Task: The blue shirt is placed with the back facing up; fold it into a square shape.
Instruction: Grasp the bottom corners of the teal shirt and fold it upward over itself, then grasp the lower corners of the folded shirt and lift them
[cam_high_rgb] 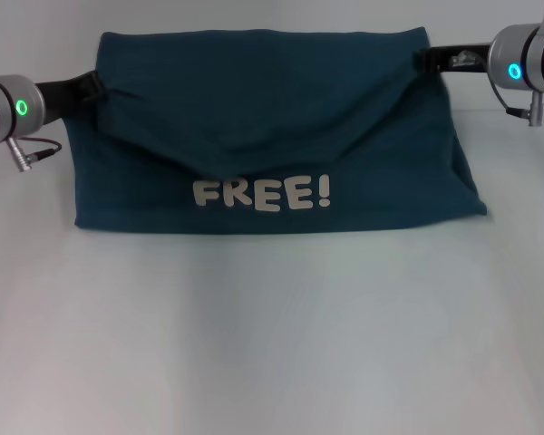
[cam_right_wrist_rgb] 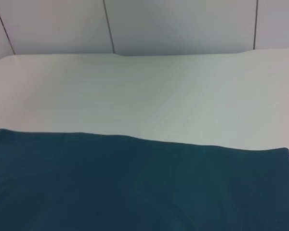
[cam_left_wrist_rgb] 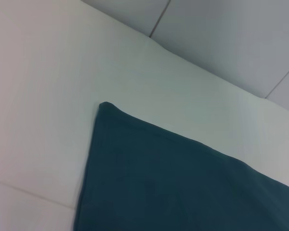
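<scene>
The blue shirt (cam_high_rgb: pixel 272 136) is a dark teal T-shirt with pale "FREE!" lettering (cam_high_rgb: pixel 261 194) facing me in the head view. Its upper part is raised and sags in a V between the two held points, while its lower edge rests on the white table (cam_high_rgb: pixel 272 344). My left gripper (cam_high_rgb: pixel 98 88) is shut on the shirt's upper left edge. My right gripper (cam_high_rgb: pixel 424 60) is shut on the right edge, just below the upper right corner. The left wrist view shows a plain corner of the shirt (cam_left_wrist_rgb: pixel 183 183), and the right wrist view shows a straight plain edge (cam_right_wrist_rgb: pixel 135 183). Neither wrist view shows fingers.
The white table (cam_right_wrist_rgb: pixel 144 96) runs on beyond the shirt to a pale panelled wall (cam_right_wrist_rgb: pixel 183 24). Bare tabletop lies in front of the shirt, toward me.
</scene>
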`<state>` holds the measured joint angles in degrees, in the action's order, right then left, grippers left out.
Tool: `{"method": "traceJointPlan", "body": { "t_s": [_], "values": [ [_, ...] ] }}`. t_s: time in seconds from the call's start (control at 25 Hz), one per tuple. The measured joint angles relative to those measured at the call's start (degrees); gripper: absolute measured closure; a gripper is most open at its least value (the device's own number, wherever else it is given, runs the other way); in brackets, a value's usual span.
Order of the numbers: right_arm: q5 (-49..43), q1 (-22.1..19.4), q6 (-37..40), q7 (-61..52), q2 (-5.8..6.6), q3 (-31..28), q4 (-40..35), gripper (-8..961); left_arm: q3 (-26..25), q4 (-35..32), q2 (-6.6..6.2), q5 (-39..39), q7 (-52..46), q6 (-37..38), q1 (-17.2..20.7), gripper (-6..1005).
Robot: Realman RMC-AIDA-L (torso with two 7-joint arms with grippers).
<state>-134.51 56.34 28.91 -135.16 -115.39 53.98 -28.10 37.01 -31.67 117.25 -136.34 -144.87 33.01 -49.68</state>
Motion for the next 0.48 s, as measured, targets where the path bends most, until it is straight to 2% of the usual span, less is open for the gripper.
{"method": "traceJointPlan", "body": {
  "t_s": [0.24,0.36,0.48],
  "values": [
    [0.11,-0.05,0.19,-1.08,0.55,0.19,0.45,749,-0.77,0.43,0.00,1.31,-0.60,-0.62,0.30,834],
    [0.40,-0.97,3.01,-3.70,1.19,-0.58,-0.97,669,-0.93,-0.02,-0.13,2.55,-0.66,0.13,1.24,760],
    [2.36,-3.92,9.39,-4.98,1.33,-3.63,-4.35,589,-2.51,-2.13,-0.36,4.13,-0.60,2.43,3.37,686]
  ]
}}
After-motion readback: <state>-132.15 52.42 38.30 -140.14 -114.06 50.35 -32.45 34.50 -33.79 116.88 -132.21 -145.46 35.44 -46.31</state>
